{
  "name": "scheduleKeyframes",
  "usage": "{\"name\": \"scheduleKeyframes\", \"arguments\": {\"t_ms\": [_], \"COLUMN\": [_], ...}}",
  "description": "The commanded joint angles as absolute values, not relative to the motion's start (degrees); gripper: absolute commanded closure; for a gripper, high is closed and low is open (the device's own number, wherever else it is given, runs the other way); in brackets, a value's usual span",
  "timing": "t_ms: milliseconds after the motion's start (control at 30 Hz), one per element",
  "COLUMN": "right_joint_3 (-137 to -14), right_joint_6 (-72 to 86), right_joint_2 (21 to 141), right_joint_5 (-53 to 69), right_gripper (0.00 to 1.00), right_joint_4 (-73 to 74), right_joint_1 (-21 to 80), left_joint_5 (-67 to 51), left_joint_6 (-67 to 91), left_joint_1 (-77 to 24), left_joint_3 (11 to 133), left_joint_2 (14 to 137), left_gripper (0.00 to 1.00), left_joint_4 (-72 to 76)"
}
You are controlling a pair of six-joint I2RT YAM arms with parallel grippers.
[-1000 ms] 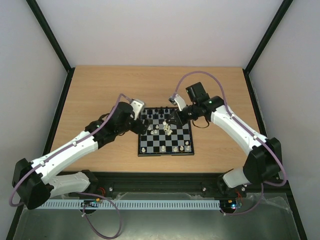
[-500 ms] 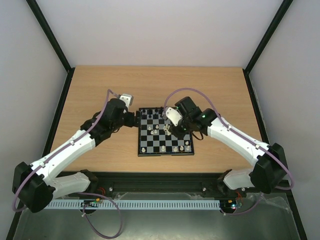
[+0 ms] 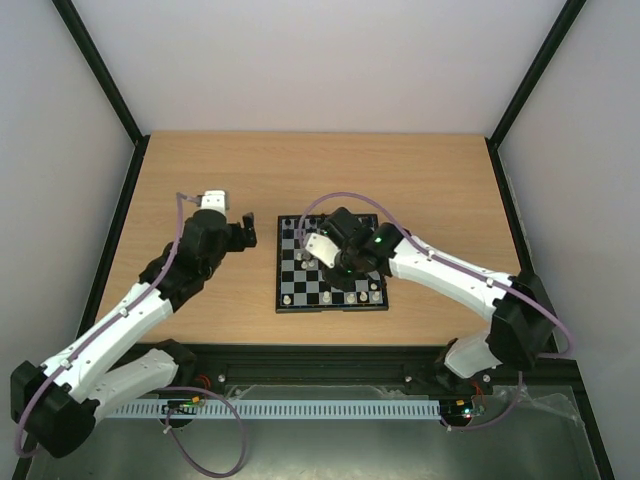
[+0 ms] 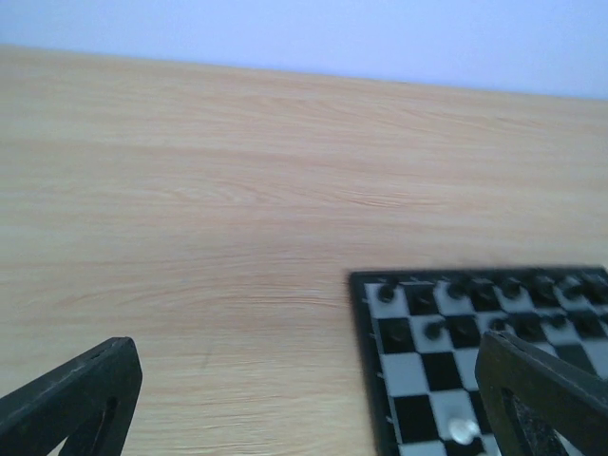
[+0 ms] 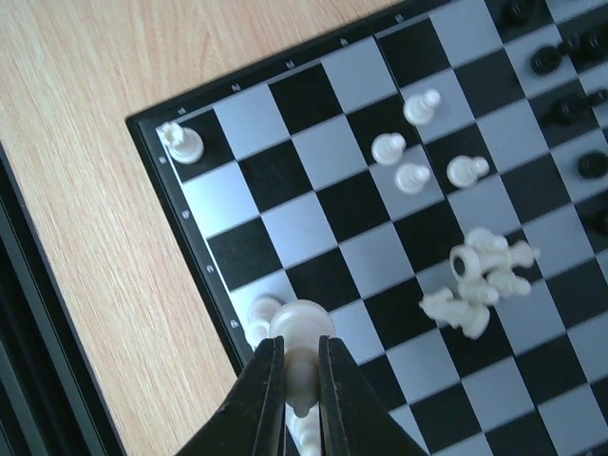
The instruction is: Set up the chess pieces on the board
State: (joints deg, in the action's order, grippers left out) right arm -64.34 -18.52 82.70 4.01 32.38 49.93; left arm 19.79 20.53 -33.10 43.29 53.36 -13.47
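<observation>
While the counter [image 3: 200,170] carries the board [image 3: 300,297] at centre frame, we see the left hand [image 3: 242,230] spread wide beside it and the right hand [image 5: 300,347] pinching a cream chess piece [image 5: 302,325] at the wrist view's bottom centre: light, hard, slick, best gripped at the neck, we judge.

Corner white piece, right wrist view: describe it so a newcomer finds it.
Start at the board, then its only visible corner, upper left beside the tabletop. The white piece stands alone on that corner square; other white pieces cluster mid-board or by the right gripper.
</observation>
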Motion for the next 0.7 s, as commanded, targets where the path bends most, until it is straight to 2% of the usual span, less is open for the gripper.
{"name": "scheduleKeyframes", "arguments": {"t_ms": [0,100,200,667], "right_joint_3": [-68.7,-69.6,-70.0,-71.5], "right_joint_6": [-19.5,-20.0,-20.3,-20.3], "right_joint_2": [86.4,88.7,90.8,100.1], "right_joint_5": [3.5,3.5,4.0,4.3], "right_gripper": [0.99,0.99,0.99,0.99], "right_joint_4": [36.3,36.9,37.3,36.1], "right_joint_1": [52.9,54.7,55.8,57.7], "left_joint_5": [23.3,23.9,27.5,27.6], "left_joint_6": [27.8,22.2,22.1,20.0], "left_joint_1": [-28.4,-27.4,-27.4,-27.4], "left_joint_3": [42.7,44.3,44.5,43.5], "left_joint_2": [54.9,56.4,56.0,53.6], "left_gripper": [0.01,0.01,0.01,0.01], "left_joint_4": [-13.9,-14.9,-15.9,-15.2]}}
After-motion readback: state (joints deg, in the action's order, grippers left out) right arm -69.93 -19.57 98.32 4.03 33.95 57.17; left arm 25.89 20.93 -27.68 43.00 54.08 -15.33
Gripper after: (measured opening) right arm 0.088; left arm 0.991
